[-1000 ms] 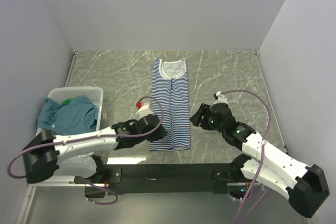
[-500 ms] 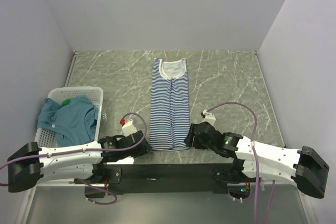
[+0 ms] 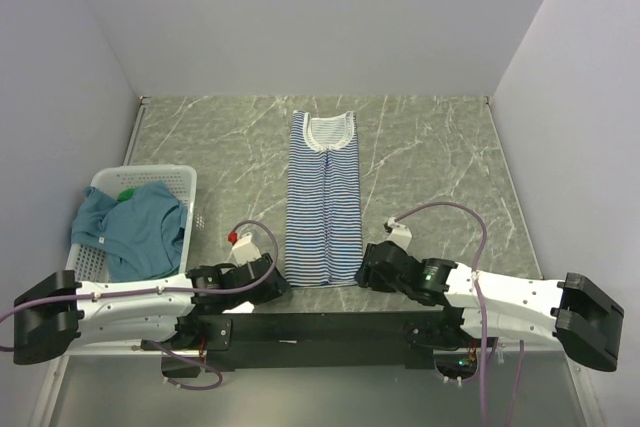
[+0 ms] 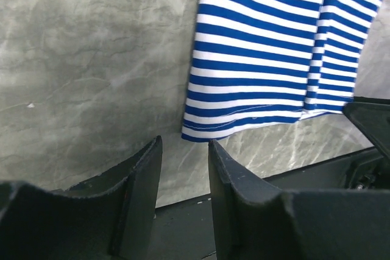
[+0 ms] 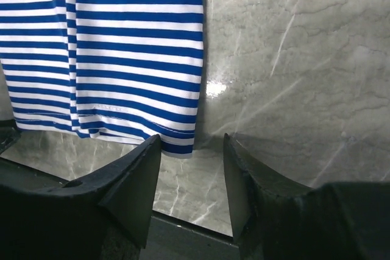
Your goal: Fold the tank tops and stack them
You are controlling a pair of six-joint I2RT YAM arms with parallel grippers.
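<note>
Navy-and-white fabric: striped tank top (image 3: 325, 202), one item. It lies flat at the middle of the grey marbled bench (image 3: 430, 147). Already narrowed to a long strip, both sides turned in to meet along the centre. Neckline at the far end, hem toward the arm bases.

Change over the last second: both arms have dropped back and down from the strip's flanks to its near end. The left claw (image 3: 272, 285) was against the left edge part-way up and has since widened a little. The right claw (image 3: 368, 272) was just beside the right edge part-way up and has narrowed somewhat on the way down. Judged meaning: the lengthwise folding is finished, and the crosswise fold, hem carried up toward the neckline, is about to begin.

Left claw (image 4: 183, 150), wrist view: jaws part-open, nothing held. The hem's left corner lies at the mouth of the gap, just beyond the fingertips.

Right claw (image 5: 190, 144), wrist view: jaws part-open, nothing gripped yet. The hem's right corner sits at the gap between the fingertips; whether it touches them cannot be told.

Remaining stock: teal-blue tank top (image 3: 135, 227), crumpled in the white mesh basket (image 3: 187, 175) at the bench's left, well apart from the strip. Green tank top (image 3: 126, 194), only a scrap showing beside it. Neither is folded, and no stack exists.
</note>
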